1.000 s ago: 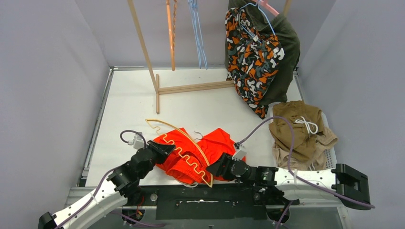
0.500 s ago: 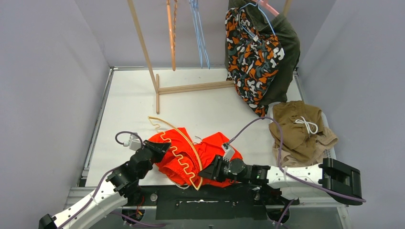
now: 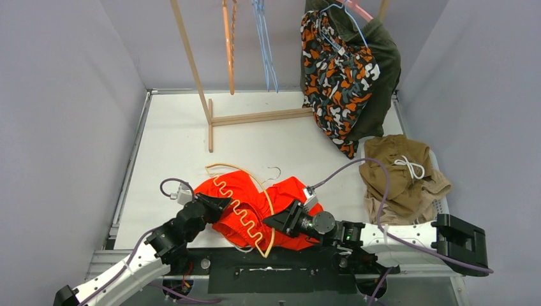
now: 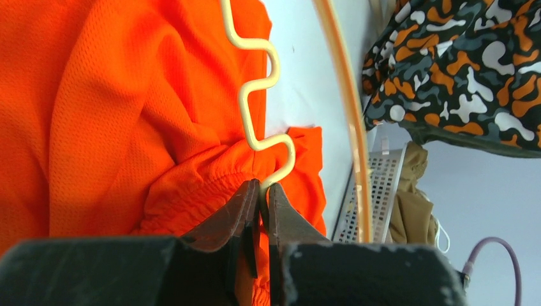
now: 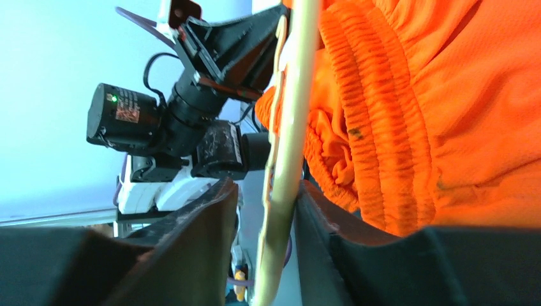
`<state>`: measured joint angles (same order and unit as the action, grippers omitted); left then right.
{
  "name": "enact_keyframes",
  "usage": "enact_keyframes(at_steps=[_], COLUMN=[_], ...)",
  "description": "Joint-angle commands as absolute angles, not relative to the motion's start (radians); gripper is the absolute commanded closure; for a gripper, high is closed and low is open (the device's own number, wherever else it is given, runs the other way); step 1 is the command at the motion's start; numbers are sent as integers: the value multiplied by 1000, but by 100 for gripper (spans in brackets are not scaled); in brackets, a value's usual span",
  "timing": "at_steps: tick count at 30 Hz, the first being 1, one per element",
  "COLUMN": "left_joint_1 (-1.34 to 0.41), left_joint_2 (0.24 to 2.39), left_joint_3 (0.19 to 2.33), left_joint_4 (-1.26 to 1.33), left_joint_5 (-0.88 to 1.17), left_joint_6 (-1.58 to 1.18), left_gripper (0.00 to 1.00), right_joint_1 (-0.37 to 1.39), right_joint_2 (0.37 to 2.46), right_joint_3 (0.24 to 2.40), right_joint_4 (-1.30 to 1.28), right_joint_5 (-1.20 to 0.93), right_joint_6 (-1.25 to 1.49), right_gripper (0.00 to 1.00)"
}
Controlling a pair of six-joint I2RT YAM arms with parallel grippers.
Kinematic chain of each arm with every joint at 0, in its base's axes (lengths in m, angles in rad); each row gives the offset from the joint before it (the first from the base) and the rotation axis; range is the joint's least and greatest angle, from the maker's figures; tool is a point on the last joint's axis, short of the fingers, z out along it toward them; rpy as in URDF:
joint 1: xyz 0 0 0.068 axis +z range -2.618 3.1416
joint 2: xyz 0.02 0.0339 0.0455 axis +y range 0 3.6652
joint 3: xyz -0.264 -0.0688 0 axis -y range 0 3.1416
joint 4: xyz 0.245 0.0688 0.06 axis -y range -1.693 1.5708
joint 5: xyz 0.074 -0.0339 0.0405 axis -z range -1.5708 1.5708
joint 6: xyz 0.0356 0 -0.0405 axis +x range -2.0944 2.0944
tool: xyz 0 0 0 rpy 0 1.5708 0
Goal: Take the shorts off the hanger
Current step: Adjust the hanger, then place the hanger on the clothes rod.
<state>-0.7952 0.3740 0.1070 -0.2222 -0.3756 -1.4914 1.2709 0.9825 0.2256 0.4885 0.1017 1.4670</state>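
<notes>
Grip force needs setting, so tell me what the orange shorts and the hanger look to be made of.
The shorts: matte mesh knit, likely synthetic; tiny holes show across the cloth. The hanger: smooth cream rod, one bar bent in waves; plastic or coated wire, cannot tell which.

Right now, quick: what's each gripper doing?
Left gripper: shut on the hanger at its wavy bar, against the orange shorts.
Right gripper: closing on the same hanger's rim.

Bright orange shorts [image 3: 288, 194] crumpled, cream hanger [image 3: 239, 209] across
</notes>
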Motion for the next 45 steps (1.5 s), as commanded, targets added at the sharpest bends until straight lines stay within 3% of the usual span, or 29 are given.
enact_keyframes(at_steps=[1,3,8,11,16,20,32,38,45], left_joint_1=[-808,-808,-807,-808,-808,-806,-807,-806,-805], left_joint_2=[368,365,351,348,380,406,379,425,580], left_joint_3=[87,84,89,88,189,271,334,430,560], left_joint_4=[-153,-157,-179,-128,-93,-113,-233,-397,-463], left_joint_5=[-267,-268,-292,-284,-247,-239,-251,-342,-424], left_joint_6=[-1476,-1475,-1477,-1448,-1230,-1117,-1034,-894,-724], left_gripper=[100,100,100,100,60,42,38,38,18], right_joint_1=[1267,1266,1276,1291,1335,1334,1331,1298,1132], right_joint_2=[1041,1052,981,901,800,762,707,710,845], right_joint_3=[220,254,345,366,565,629,851,993,1196], right_joint_4=[870,871,659,559,81,-67,-356,-355,-350], right_joint_5=[228,211,232,287,491,551,829,911,720], right_joint_6=[1495,1443,1335,1263,1211,1184,1044,817,592], right_gripper=[72,82,97,100,100,100,100,100,100])
